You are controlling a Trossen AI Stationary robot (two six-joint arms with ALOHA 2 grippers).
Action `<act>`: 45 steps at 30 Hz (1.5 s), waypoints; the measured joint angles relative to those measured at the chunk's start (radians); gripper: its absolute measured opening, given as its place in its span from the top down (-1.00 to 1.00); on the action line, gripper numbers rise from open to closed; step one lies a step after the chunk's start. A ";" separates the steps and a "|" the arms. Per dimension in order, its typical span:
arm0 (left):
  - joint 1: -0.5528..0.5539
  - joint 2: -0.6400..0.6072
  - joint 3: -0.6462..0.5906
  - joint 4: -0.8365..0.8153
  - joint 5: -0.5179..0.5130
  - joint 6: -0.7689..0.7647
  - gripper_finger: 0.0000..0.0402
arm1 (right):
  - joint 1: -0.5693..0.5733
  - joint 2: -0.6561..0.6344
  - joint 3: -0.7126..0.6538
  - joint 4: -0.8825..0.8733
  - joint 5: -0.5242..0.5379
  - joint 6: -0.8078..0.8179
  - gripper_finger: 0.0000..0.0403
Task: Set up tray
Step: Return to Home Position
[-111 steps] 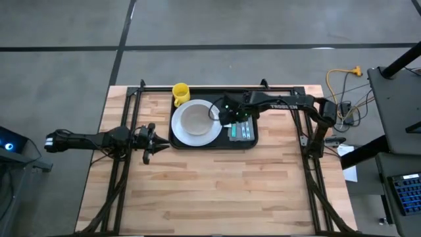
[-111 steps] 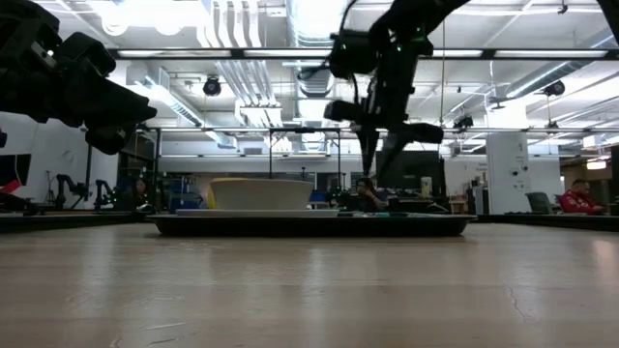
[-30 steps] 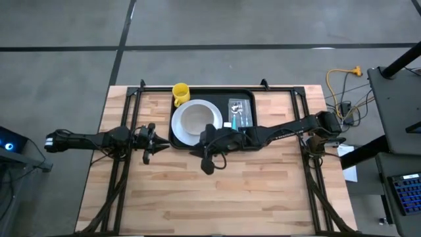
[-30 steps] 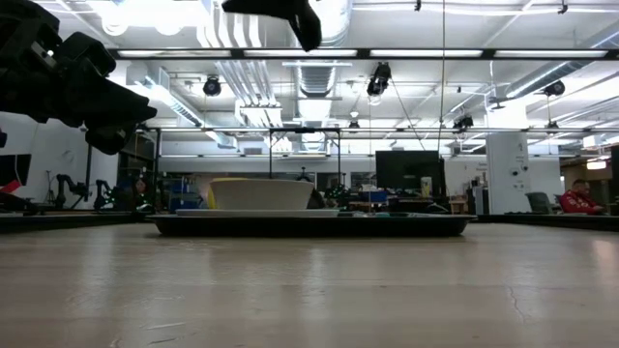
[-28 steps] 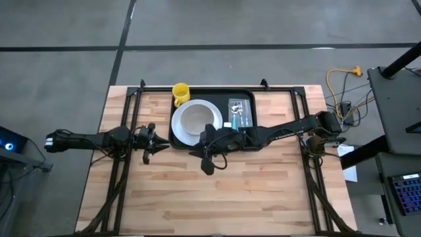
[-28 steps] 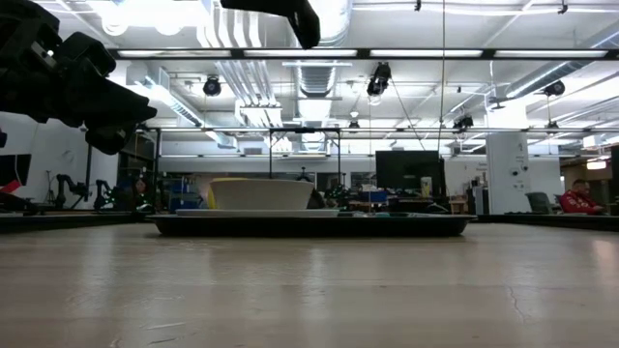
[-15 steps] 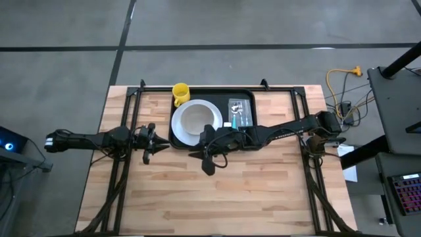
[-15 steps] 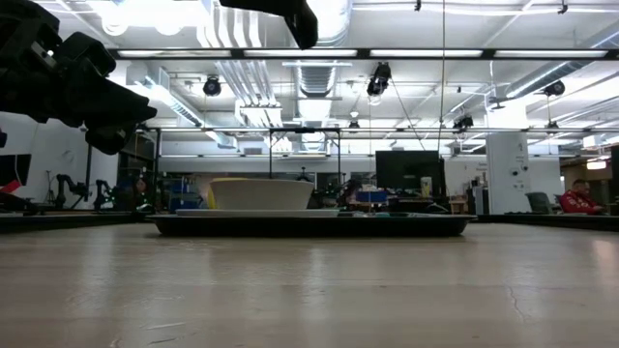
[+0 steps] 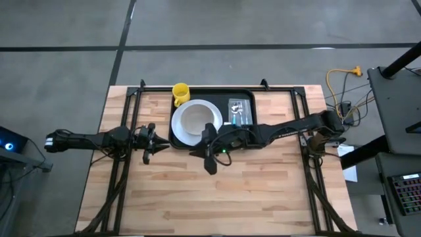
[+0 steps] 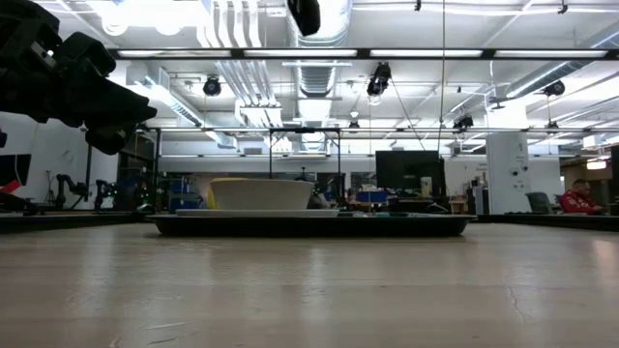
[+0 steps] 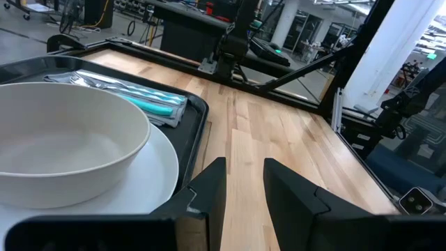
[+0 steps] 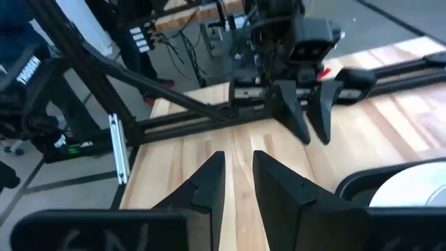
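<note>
The black tray lies on the far middle of the wooden table. On it a white plate carries a white bowl, and cutlery lies on a teal-striped napkin to the right of the plate. A yellow mug stands at the tray's far left corner. My right gripper hovers high above the table just in front of the tray's near edge, pointing toward the left arm, with a narrow empty gap between its fingers. My left gripper waits left of the tray, open a little and empty.
Black frame rails run along the table's left, right and far sides. Bare wood fills the near half of the table. Cables lie on the floor off the right edge. People sit in the room behind.
My right gripper has tipped and drawn up a little in front of the tray; in the low view less of it hangs in from the top edge. The tray and the things on it have stayed in place.
</note>
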 joint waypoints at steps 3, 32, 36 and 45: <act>0.000 0.000 0.000 0.000 0.000 0.000 0.59 | -0.001 -0.035 -0.002 0.001 0.002 -0.027 0.65; 0.000 0.008 0.000 0.000 0.000 0.000 0.59 | -0.142 -0.339 -0.313 0.412 0.005 0.003 0.65; 0.000 0.008 0.000 0.000 0.000 0.000 0.59 | -0.142 -0.398 -0.434 0.531 0.005 0.021 0.62; 0.000 0.008 0.000 0.000 0.000 0.000 0.59 | -0.144 -0.502 -0.593 0.577 0.110 0.120 0.57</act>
